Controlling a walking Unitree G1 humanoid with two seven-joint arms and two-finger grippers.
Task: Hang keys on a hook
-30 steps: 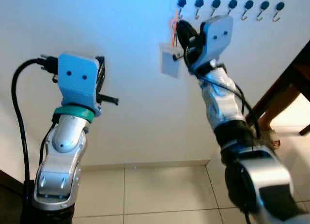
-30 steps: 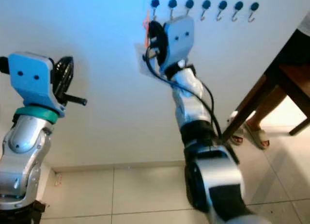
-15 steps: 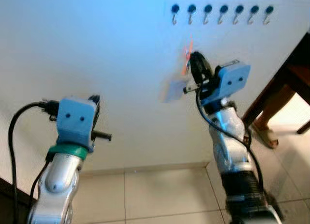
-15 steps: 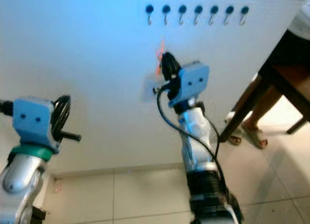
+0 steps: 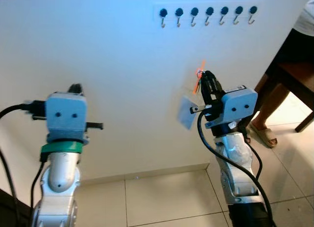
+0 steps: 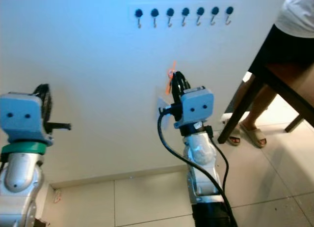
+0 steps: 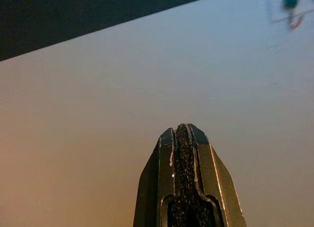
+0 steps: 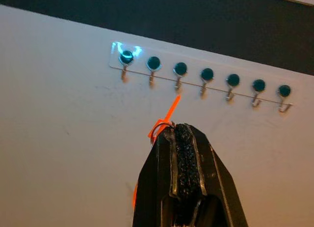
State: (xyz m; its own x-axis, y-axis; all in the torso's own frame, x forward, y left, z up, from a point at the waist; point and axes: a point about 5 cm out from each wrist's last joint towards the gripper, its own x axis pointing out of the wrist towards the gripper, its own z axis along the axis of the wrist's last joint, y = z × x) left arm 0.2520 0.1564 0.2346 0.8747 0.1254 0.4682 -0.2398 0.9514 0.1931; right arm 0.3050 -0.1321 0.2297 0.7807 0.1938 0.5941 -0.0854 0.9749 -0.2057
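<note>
right claw (image 5: 204, 84) clamped on keys (image 5: 198, 83), white tag dangling | hook rail (image 5: 207, 13) above it, running sideways, well apart | left claw (image 7: 183, 138) pressed closed, empty, farther off

A plain white wall (image 5: 113, 55) filled most of the scene, washed with cool bluish light. Pale square floor tiles (image 5: 162, 197) with thin grout lines met it at a low skirting board (image 5: 147, 172). To the robot's right stood dark wooden furniture (image 6: 267, 77), and beside it a person's sandalled feet (image 6: 248, 133) rested on the tiles.
</note>
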